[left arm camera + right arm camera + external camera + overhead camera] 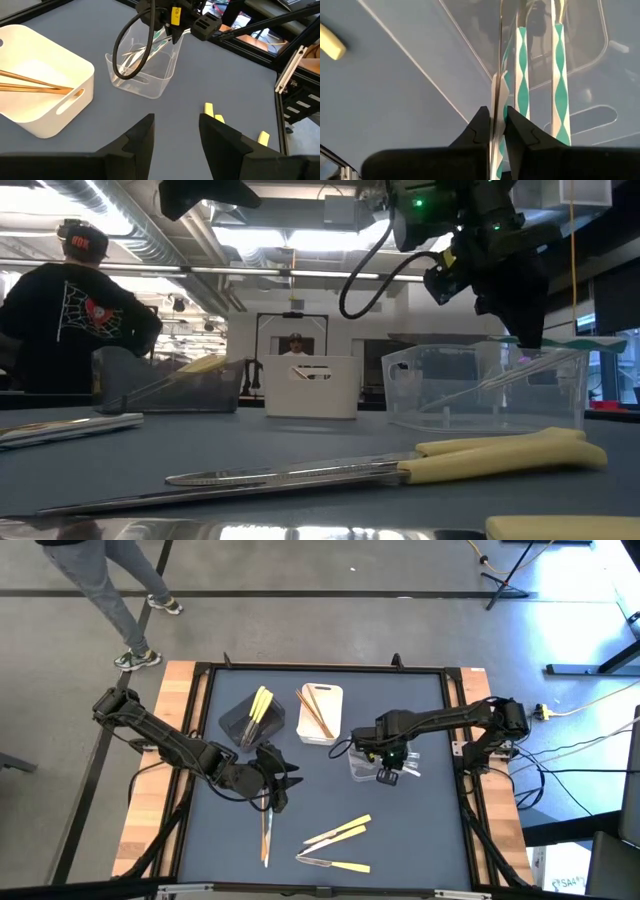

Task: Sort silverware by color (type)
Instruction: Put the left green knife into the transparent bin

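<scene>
My right gripper [388,774] [498,125] hangs over the near side of the clear tray [366,762] [485,385] and is shut on a thin utensil with a teal-and-white handle [496,95]. Two more teal-and-white handled utensils [522,70] lie slanted inside that tray. My left gripper [274,786] [176,135] is open and holds nothing. It hovers left of the table's middle, by the far end of a loose silver utensil [266,832]. Yellow-handled knives [340,832] [400,468] lie flat on the table. My right gripper pinches the teal-and-white utensil between its two fingers, on the strip [495,107] seen edge-on just beyond the fingertips. The fingers come from above, pointing down. The utensil runs on past them into the clear tray, and I cannot tell whether its far end rests there.
A black tray [250,718] holds pale yellow utensils [260,702]. The white tray [320,730] [35,107] beside it holds orange-brown ones [35,89]. More yellow-handled pieces [338,863] lie toward the near edge. A person [120,590] stands beyond the far left corner.
</scene>
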`<act>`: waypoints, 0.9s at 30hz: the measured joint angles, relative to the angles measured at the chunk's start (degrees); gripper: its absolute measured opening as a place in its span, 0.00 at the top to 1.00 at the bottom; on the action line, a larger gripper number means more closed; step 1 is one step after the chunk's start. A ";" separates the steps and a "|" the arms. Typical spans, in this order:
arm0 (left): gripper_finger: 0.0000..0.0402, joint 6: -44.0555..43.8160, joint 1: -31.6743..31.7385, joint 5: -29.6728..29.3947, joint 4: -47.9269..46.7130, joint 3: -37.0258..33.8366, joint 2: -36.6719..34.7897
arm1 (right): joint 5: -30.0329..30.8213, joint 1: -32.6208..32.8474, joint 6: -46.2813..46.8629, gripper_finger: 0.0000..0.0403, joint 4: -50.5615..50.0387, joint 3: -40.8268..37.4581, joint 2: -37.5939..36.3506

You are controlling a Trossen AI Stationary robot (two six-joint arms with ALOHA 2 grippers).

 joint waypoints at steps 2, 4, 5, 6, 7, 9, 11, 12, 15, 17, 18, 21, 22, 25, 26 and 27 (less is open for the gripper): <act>0.63 -0.02 0.01 0.00 -0.01 0.00 -0.01 | -0.01 0.00 1.93 0.95 -0.55 0.00 -0.02; 0.63 -0.02 0.00 0.00 0.00 0.00 -0.01 | -0.03 0.02 3.80 0.95 -1.40 0.00 -0.02; 0.63 -0.02 0.00 0.00 0.00 0.00 -0.01 | -0.03 0.04 4.30 0.95 -1.42 0.00 -0.02; 0.63 -0.02 0.00 0.00 0.00 0.00 -0.01 | -0.08 0.04 4.92 0.95 -1.29 0.00 0.00; 0.63 -0.02 0.00 0.00 0.00 0.00 -0.01 | -0.30 0.07 5.17 0.95 -1.17 0.00 0.00; 0.63 -0.02 0.00 0.00 0.00 0.00 -0.01 | -0.45 0.07 5.25 0.95 -1.14 0.00 -0.01; 0.63 -0.02 0.00 0.00 0.00 0.00 -0.01 | -0.45 0.09 5.25 0.95 -0.86 0.00 0.00; 0.63 -0.02 0.00 0.00 0.00 0.00 -0.01 | -0.45 0.09 5.25 0.95 -0.81 0.00 0.00; 0.63 -0.02 0.00 0.00 0.00 0.00 -0.01 | -0.45 0.09 5.25 0.95 -0.85 0.00 0.00; 0.63 -0.02 0.00 0.00 0.00 0.00 -0.01 | -0.45 0.09 5.25 0.95 -0.85 0.00 0.00; 0.63 -0.02 0.00 0.00 0.00 0.00 -0.01 | -0.45 0.09 5.25 0.95 -0.86 0.00 0.00; 0.63 -0.02 0.00 0.00 0.00 0.00 0.00 | -0.45 0.09 5.25 0.95 -0.85 0.00 0.00; 0.63 -0.02 0.00 0.00 0.00 0.00 -0.01 | -0.45 0.09 5.25 0.95 -0.85 0.00 -0.01; 0.63 -0.02 0.00 0.00 0.00 0.00 0.01 | -0.45 0.09 5.23 0.95 -0.85 0.00 0.00; 0.63 -0.02 0.00 0.00 0.00 0.00 -0.01 | -0.45 0.09 5.23 0.95 -0.85 0.00 -0.02; 0.63 -0.02 0.00 0.00 0.00 0.00 -0.01 | -0.45 0.09 5.23 0.95 -0.87 0.00 0.00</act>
